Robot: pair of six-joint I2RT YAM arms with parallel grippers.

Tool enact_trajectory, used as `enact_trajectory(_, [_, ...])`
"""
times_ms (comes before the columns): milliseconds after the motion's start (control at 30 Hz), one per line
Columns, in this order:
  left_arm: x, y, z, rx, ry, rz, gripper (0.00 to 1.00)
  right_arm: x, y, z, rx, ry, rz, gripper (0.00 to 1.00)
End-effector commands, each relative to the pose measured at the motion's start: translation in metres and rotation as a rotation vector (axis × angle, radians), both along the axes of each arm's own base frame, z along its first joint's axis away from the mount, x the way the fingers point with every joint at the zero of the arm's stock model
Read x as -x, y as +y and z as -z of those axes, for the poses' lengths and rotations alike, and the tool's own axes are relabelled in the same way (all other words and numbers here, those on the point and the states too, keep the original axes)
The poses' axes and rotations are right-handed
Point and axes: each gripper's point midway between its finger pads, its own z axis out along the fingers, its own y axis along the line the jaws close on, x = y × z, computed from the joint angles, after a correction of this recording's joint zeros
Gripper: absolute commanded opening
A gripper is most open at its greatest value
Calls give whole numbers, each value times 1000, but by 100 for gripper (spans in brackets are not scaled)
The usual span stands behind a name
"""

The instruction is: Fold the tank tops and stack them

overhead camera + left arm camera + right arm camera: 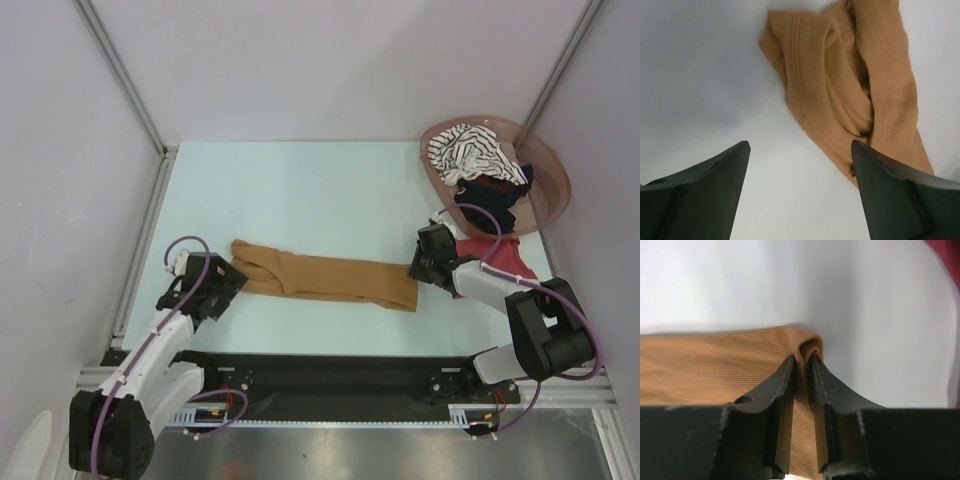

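Note:
The mustard-brown tank top [325, 277] lies stretched in a long strip across the table. My right gripper [418, 268] is shut on its right end, and the right wrist view shows a pinched fold of the ribbed cloth [802, 385] between the jaws. My left gripper [228, 283] stands open at the strap end, with only table between its fingers and the straps [840, 80] just ahead. A dark red tank top [492, 256] lies under the right arm. The striped tank top [470, 152] and a black one [488, 195] sit in the basket.
The pinkish-brown oval basket [553, 190] stands at the back right corner. Grey walls with metal rails enclose the table on three sides. A black rail runs along the near edge between the arm bases.

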Motion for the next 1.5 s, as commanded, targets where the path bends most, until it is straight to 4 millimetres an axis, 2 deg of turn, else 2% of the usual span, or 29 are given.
enact_trajectory(0, [-9,-29,-1,181,-78,-9,88,-5,-1,1,8,-4,-1,23])
enact_trajectory(167, [-14,-38,10,233,-51,-39,85,-5,-1,1,9,-4,-2,20])
enact_trajectory(300, [-26,-41,15,266,-87,-76,65,-5,-1,0,6,-9,-3,20])
enact_trajectory(367, [-34,-42,12,283,-130,-94,59,-5,-1,1,7,-7,-1,20])
enact_trajectory(500, [-37,-34,22,252,-113,-136,55,-4,-1,1,5,-8,-2,18])
enact_trajectory(733, [-39,-28,36,211,-61,-175,55,-4,-1,3,2,-1,0,18])
enact_trajectory(767, [-40,-26,40,200,-53,-182,52,-4,-1,4,3,1,1,17])
enact_trajectory(800, [-42,-26,40,195,-55,-182,38,-3,-1,5,2,4,-1,14])
enact_trajectory(867, [-48,-23,42,172,-53,-186,27,-2,0,6,-4,12,0,11])
enact_trajectory(900, [-51,-22,42,163,-52,-185,11,-1,0,8,-4,21,6,7])
enact_trajectory(933, [-53,-20,42,150,-50,-183,3,2,-1,10,-2,36,12,4])
enact_trajectory(1000, [-62,-17,44,138,-33,-191,0,5,-1,14,-11,63,32,0])
enact_trajectory(1133, [-88,-3,43,101,-32,-187,0,19,3,19,-26,103,44,0])
enact_trajectory(1200, [-110,-2,41,81,-17,-175,0,25,6,19,-30,104,44,0])
enact_trajectory(1233, [-115,-3,42,71,3,-149,0,35,13,20,-38,117,41,0])
enact_trajectory(1267, [-134,-5,39,67,3,-137,0,39,15,21,-34,123,43,0])
enact_trajectory(1300, [-144,-8,38,68,3,-119,0,45,19,21,-39,132,41,0])
enact_trajectory(1333, [-152,-15,38,81,11,-80,0,54,25,23,-51,151,44,0])
enact_trajectory(1367, [-172,-19,39,89,12,-70,0,64,36,24,-47,159,20,0])
enact_trajectory(1400, [-181,-24,41,102,9,-53,0,71,44,24,-51,166,6,0])
enact_trajectory(1433, [-204,-36,27,145,-38,-11,0,77,54,22,-77,167,11,0])
enact_trajectory(1467, [-211,-41,43,157,-6,1,0,92,71,23,-81,173,-45,0])
